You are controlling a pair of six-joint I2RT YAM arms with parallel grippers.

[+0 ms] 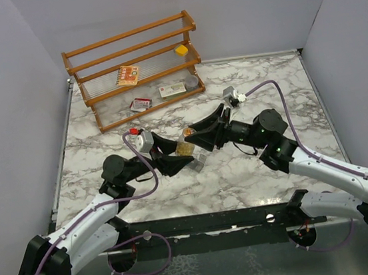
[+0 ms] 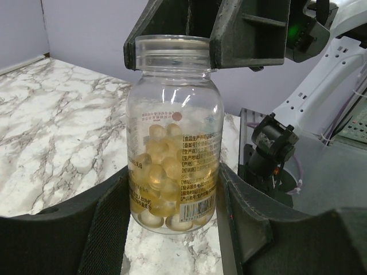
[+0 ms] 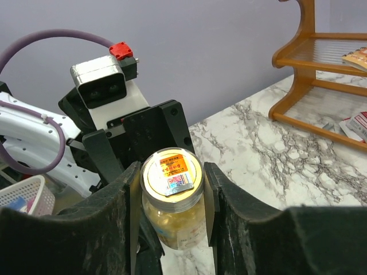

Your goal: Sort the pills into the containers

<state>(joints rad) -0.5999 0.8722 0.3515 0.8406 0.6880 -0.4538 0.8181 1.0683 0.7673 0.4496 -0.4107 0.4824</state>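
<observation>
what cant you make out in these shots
- Bottle, top view: mostly hidden between the left gripper and right gripper.
- Bottle's label print, left wrist view: too small to read.
- Bottle's base, right wrist view: hidden behind the right gripper's fingers.
- Pill containers: no view shows them clearly.
- Packets on the rack, top view: print too small.

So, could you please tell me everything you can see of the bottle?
The bottle is clear plastic with rounded shoulders, roughly half full of translucent yellow capsules. A see-through label with printed text and a barcode wraps its side. Its wide lid bears an orange sticker with a square code. It looks upright between the arms, over the marble table. The left fingers press its lower body from both sides, and the right fingers clamp the lid.
</observation>
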